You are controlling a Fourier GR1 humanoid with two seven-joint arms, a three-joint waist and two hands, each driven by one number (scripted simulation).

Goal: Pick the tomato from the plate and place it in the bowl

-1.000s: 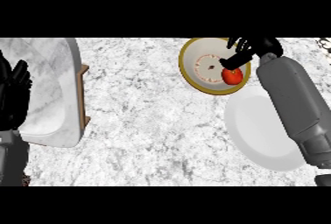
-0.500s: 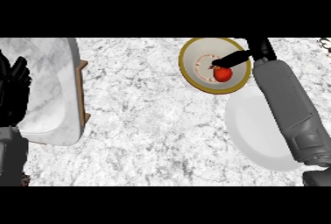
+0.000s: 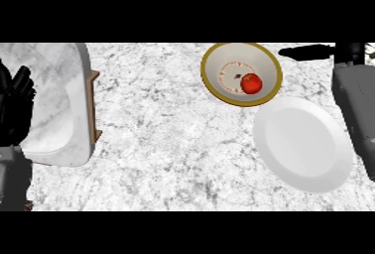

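Note:
The red tomato [image 3: 251, 83] lies inside the gold-rimmed bowl [image 3: 212, 84] at the top of the counter, right of the bowl's middle. Nothing touches it. Just below and to the right of the bowl, the white plate [image 3: 304, 144] has nothing on it. My right hand [image 3: 313, 51] is at the upper right, off to the right of the bowl's rim. Its dark fingers are stretched out and hold nothing, and its grey forearm [image 3: 356, 104] runs down the right edge beside the plate. My left hand [image 3: 15, 99] rests open at the left edge, fingers up.
A large rounded grey-white marbled block [image 3: 55, 99] on a wooden board [image 3: 94, 109] fills the left side, next to my left hand. Speckled counter top [image 3: 168, 139] stretches between that block and the plate.
My right hand let go of the tomato, which now lies in the bowl. The hand pulled away to the right, clear of the rim. The left hand has not moved.

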